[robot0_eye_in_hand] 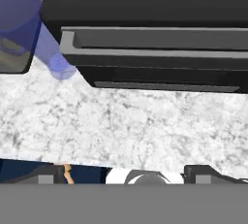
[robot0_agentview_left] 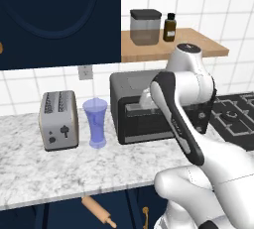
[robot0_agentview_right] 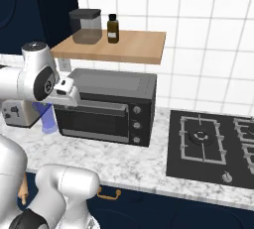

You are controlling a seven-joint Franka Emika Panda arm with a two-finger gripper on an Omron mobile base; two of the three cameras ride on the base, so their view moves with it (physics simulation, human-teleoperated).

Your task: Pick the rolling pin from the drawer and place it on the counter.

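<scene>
The rolling pin [robot0_agentview_left: 99,212], light-brown wood with knobbed handles, lies slanted in the open drawer below the counter's front edge; a sliver of it [robot0_agentview_right: 22,191] shows past my arm. The white-and-grey marbled counter [robot0_agentview_left: 74,166] runs across above it. My gripper [robot0_agentview_left: 145,99] hangs high over the counter, just in front of the black toaster oven [robot0_agentview_left: 144,119], well above and behind the pin. In the hand view its dark fingertips [robot0_eye_in_hand: 41,174] stand wide apart with nothing between them, so the gripper [robot0_eye_in_hand: 125,174] is open, facing the counter [robot0_eye_in_hand: 126,121] and the oven's door.
A silver toaster [robot0_agentview_left: 58,120] and a blue glass [robot0_agentview_left: 95,122] stand left of the oven. A wooden wall shelf [robot0_agentview_right: 119,47] carries a jar and a brown bottle. A black hob [robot0_agentview_right: 208,141] lies at the right. Dark blue cabinets sit below.
</scene>
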